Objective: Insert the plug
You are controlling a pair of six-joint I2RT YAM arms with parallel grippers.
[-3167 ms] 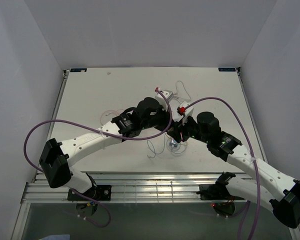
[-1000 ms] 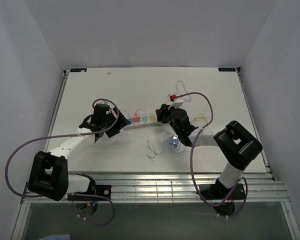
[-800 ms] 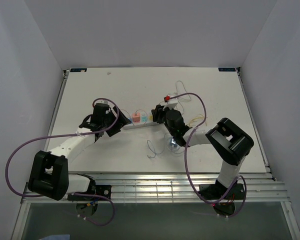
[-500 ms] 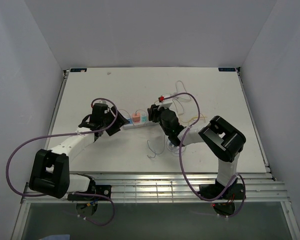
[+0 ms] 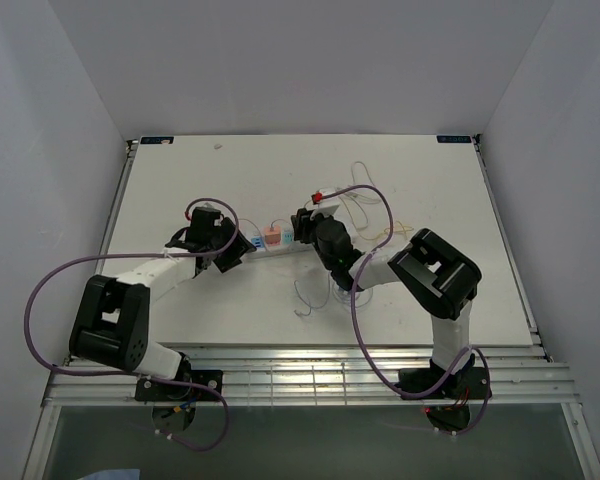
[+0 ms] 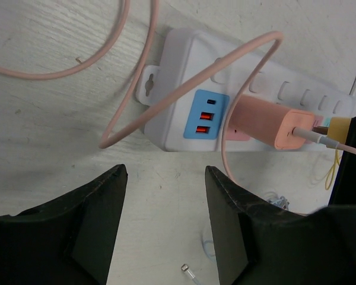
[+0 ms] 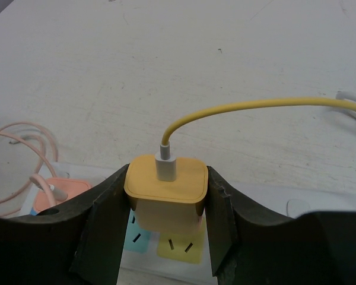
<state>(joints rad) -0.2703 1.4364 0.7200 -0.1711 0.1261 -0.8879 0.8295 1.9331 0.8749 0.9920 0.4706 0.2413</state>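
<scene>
A white power strip [image 5: 280,246] lies mid-table. The left wrist view shows its blue USB panel [image 6: 204,115] and a pink plug [image 6: 272,122] seated beside it, with a pink cable [image 6: 166,98] looping over the strip's end. My right gripper [image 7: 166,181] is shut on the yellow plug [image 7: 165,176], whose yellow cable [image 7: 255,105] runs off to the right. The plug hangs just above the strip, over the yellow socket [image 7: 181,248] and beside a teal socket [image 7: 135,236]. My left gripper [image 6: 164,172] is open and holds nothing, just short of the strip's USB end.
A small clear bluish object [image 5: 345,291] and thin loose wires [image 5: 302,297] lie in front of the strip. White cables lie behind it. A small connector tip [image 6: 187,270] rests on the table between my left fingers.
The right arm has carried the yellow plug leftward along the strip. The left gripper has shifted toward the strip's left end and its jaws have opened.
</scene>
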